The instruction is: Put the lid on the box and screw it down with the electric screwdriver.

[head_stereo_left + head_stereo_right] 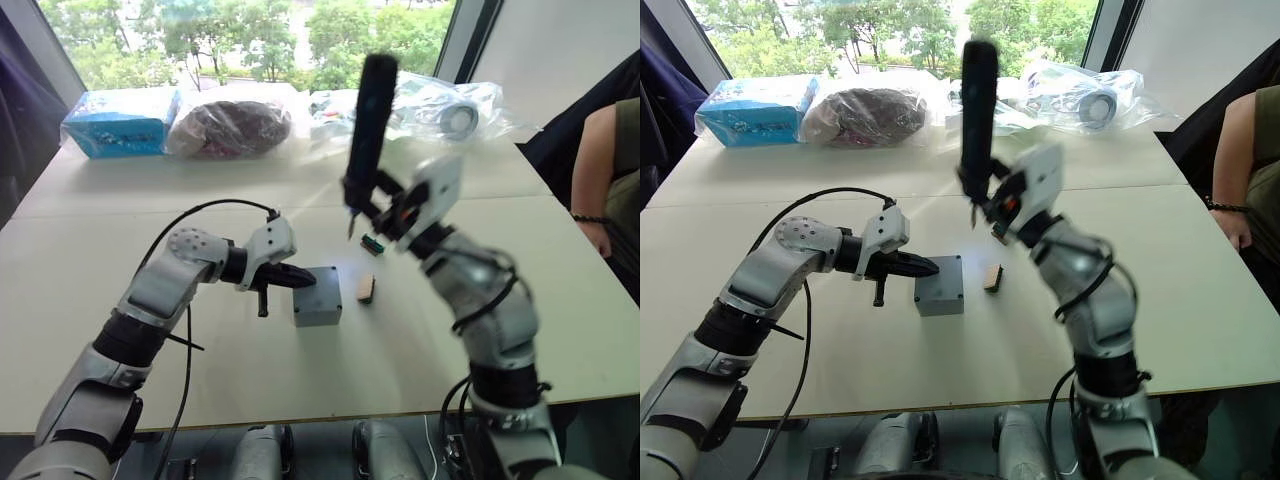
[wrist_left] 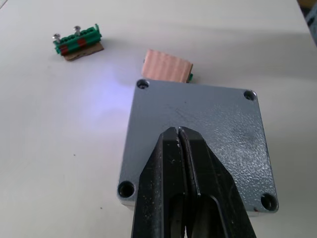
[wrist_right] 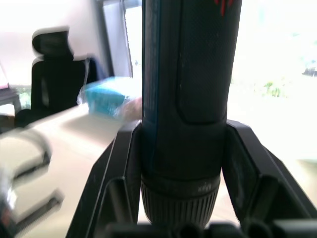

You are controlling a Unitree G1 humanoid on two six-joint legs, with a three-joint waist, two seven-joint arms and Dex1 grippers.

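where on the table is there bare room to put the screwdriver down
Bare table lies right of the tan block, out to the edge near the person's arm. Another free strip runs between the box and the bags at the far edge. It is crowded around the box, where the left gripper, tan block and green block cluster.
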